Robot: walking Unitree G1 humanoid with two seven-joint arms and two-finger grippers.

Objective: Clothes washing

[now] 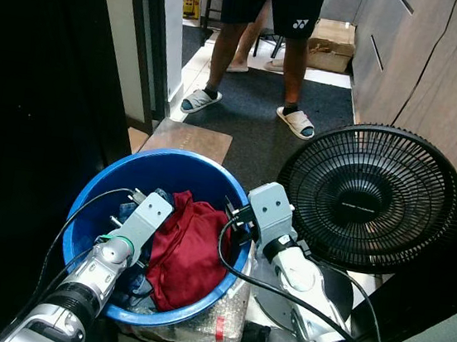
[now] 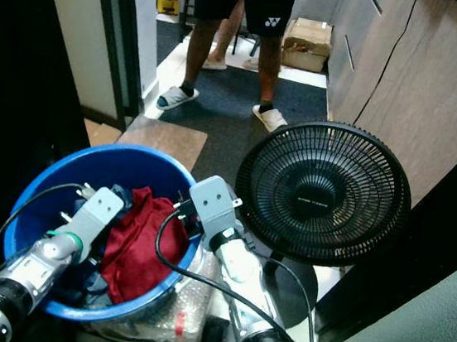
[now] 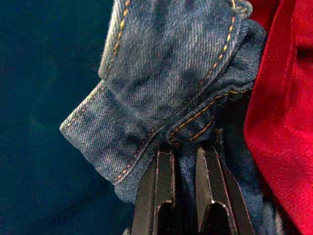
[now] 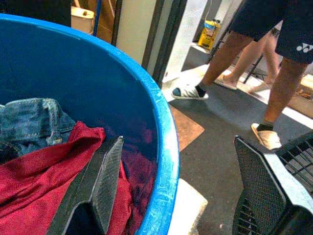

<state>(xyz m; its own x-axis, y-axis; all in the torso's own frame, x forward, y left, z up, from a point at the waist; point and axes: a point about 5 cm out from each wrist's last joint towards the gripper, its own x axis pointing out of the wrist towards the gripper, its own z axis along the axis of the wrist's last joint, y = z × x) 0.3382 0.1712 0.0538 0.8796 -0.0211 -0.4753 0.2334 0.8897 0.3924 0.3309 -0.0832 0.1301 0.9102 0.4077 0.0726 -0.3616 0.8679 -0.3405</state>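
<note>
A blue plastic basin [image 1: 92, 196] stands right in front of me with a red garment [image 1: 190, 246] and blue jeans [image 3: 166, 73] heaped inside. My left gripper [image 3: 185, 149] reaches down into the basin, shut on a folded hem of the jeans beside the red cloth. My right gripper [image 4: 177, 139] is open and straddles the basin's right rim [image 4: 164, 147]. One of its fingers [image 4: 100, 181] lies inside over the red garment, and the other sits outside the wall.
A black floor fan [image 1: 371, 197] stands close to the right of the basin. A person [image 1: 295, 71] in dark shorts and slippers stands on the dark mat ahead. A dark panel blocks the left, wooden cabinets [image 1: 441, 72] line the right, and a cardboard box [image 1: 332, 43] sits at the back.
</note>
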